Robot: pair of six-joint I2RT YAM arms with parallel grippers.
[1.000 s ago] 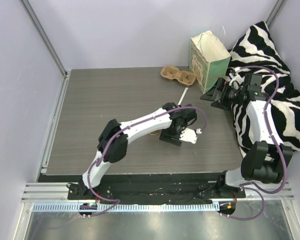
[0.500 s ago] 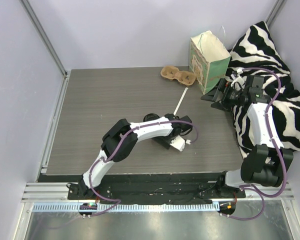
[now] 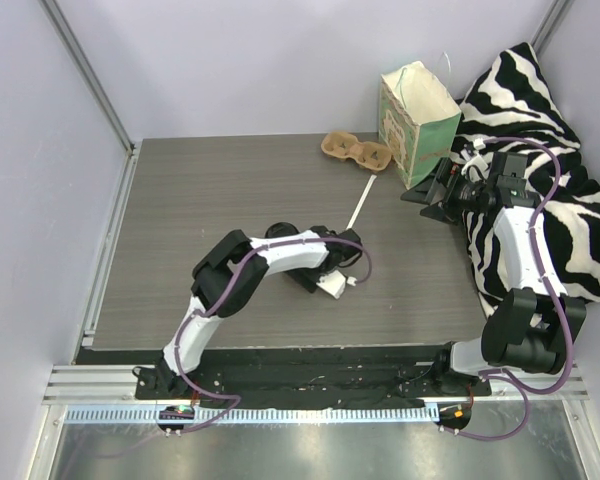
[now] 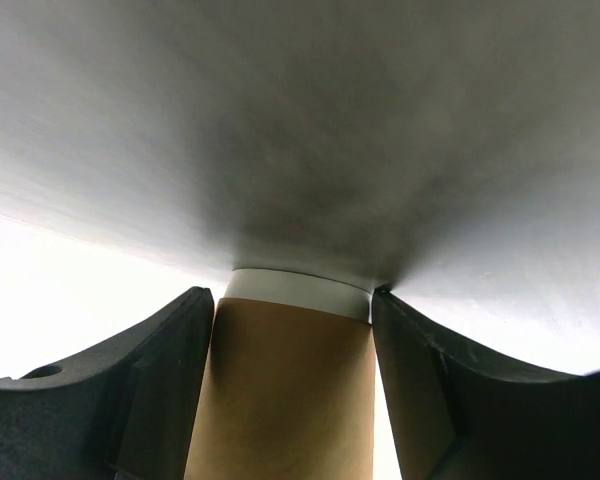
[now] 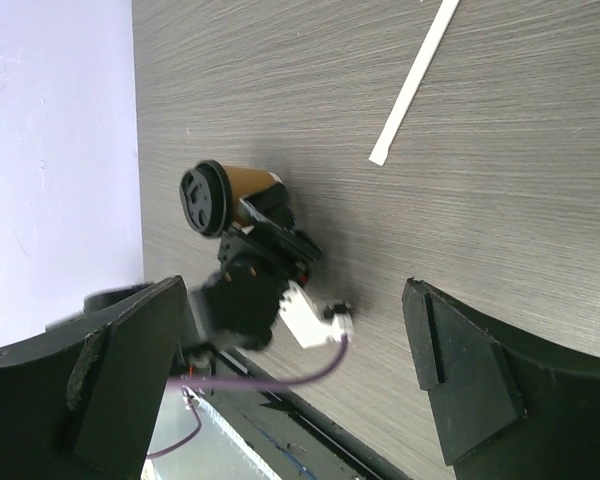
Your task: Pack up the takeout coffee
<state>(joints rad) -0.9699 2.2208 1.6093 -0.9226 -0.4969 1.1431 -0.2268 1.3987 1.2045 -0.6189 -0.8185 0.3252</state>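
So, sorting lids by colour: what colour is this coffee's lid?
The takeout coffee has a black lid, clearest in the right wrist view.

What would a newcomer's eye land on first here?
The zebra cushion at the right of the table stands out most. Next comes the left gripper, clamped on the cup mid-table. The green bag stands upright at the far edge, near the open right gripper.

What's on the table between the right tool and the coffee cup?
A thin white stick lies between the right tool and the black-lidded tan paper cup, in top view.
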